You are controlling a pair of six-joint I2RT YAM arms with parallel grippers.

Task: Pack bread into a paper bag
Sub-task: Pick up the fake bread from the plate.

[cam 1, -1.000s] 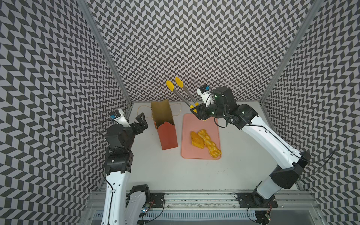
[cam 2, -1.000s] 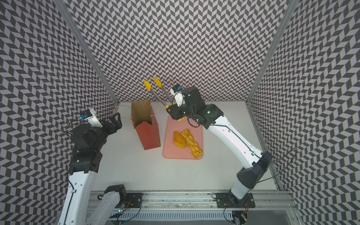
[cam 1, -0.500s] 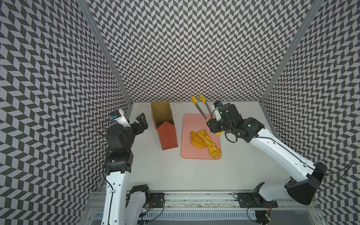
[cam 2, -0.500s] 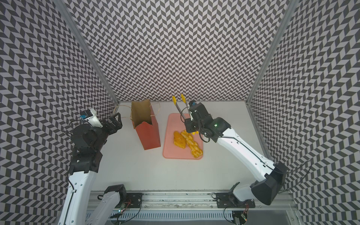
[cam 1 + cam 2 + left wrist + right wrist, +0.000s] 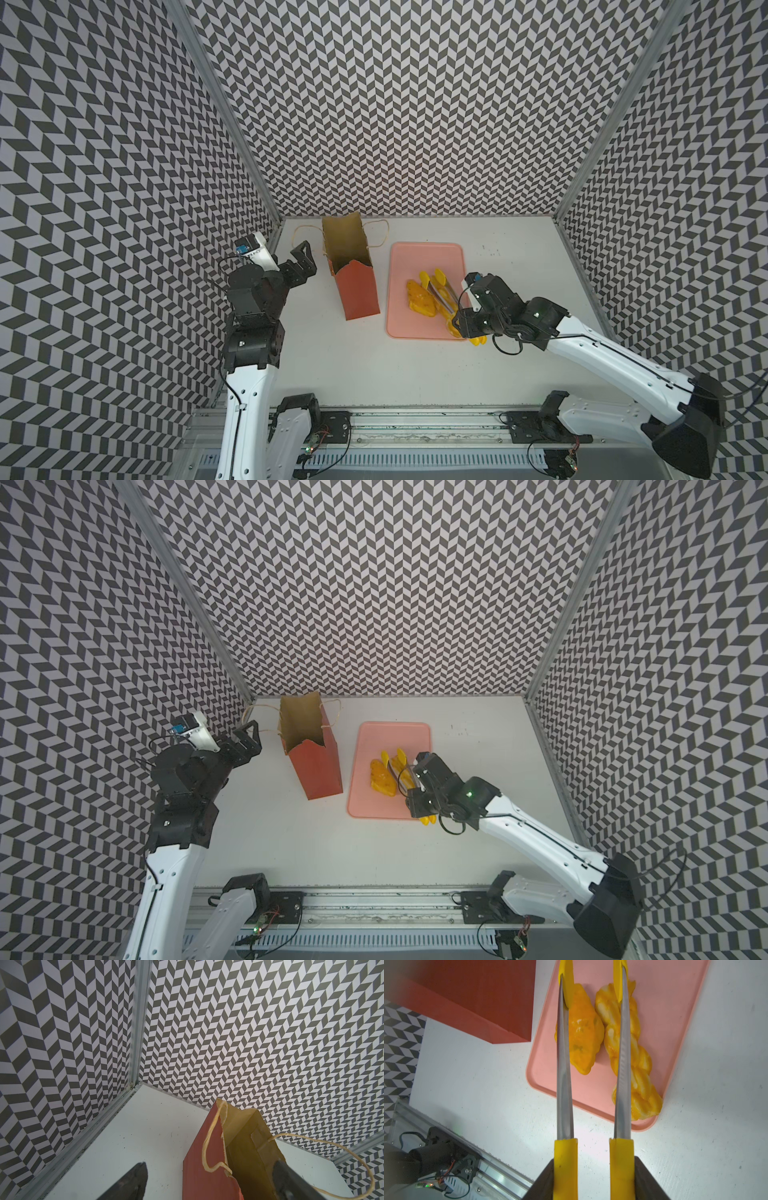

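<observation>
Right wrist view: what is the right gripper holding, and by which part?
The right gripper grips the tongs by their yellow handle sleeves.

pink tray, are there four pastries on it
No, only two lie on the pink tray: the orange-glazed croissant-like piece and the long braided loaf.

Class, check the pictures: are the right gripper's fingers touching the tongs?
Touching. In the right wrist view the fingers of the right gripper press flat against the yellow handles of the tongs, one each side, no gap.
</observation>
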